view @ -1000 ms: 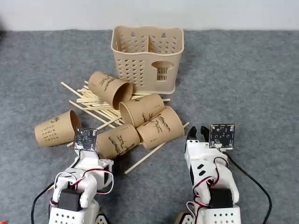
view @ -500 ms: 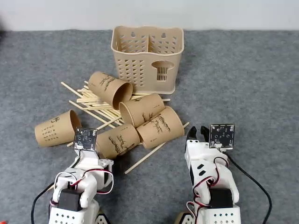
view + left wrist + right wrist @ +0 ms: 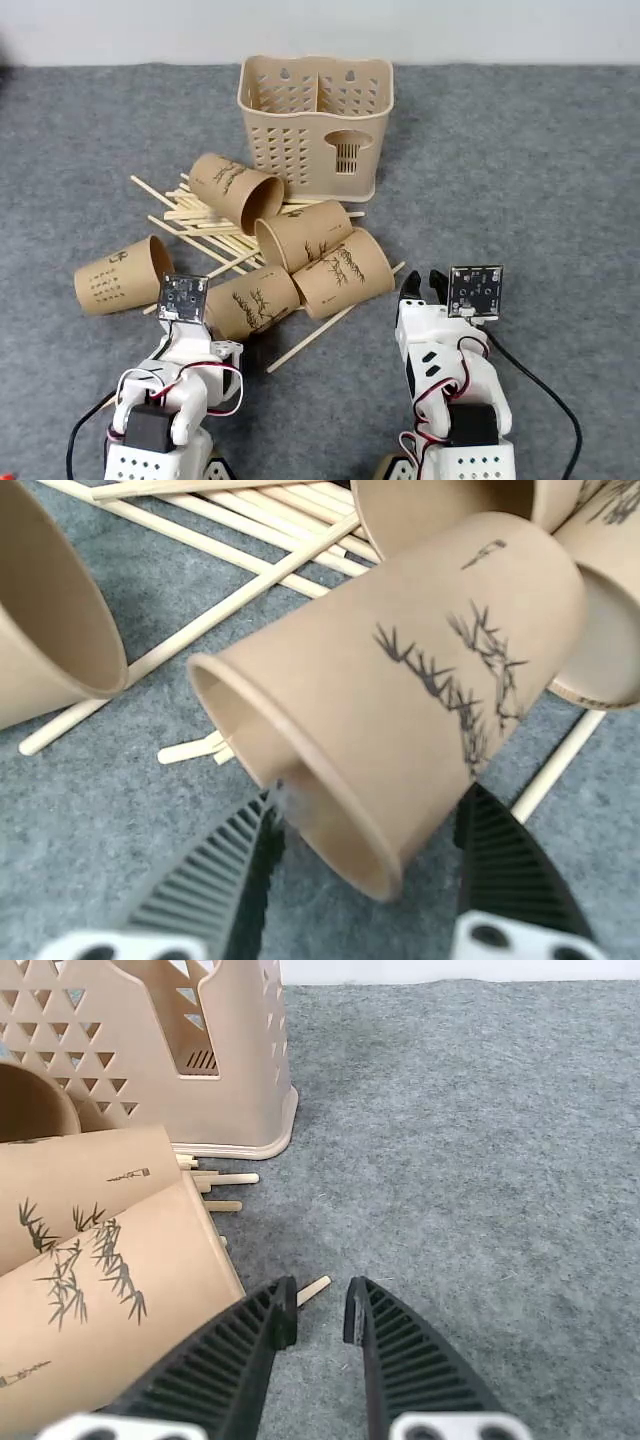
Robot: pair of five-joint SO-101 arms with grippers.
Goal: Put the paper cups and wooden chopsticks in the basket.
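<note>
Basket: the basket stands upright at the far side of the grey mat; a partition splits it into two compartments
Paper cups: five, all lying on their sides on the mat, none in the basket; the rear cup lies just in front of the basket; the middle cup and the right-hand cup lie side by side, touching; the near cup touches the right-hand cup; the far-left cup lies apart from the cluster
Wooden chopsticks: the wooden chopsticks lie in a loose heap on the mat, partly under the cups; one long chopstick runs slantwise out from under the right-hand cup
Left gripper: the left gripper is low over the mat at the mouth of the near cup; jaws spread wide, one finger at the cup's open mouth, the other outside along its near side; whether the pads actually press the cup wall is unclear from this angle
Right gripper: the right gripper hovers over bare mat just beside the right-hand cup; jaws nearly together with a narrow gap, holding nothing; the long chopstick's tip lies just ahead of its fingertips
</note>
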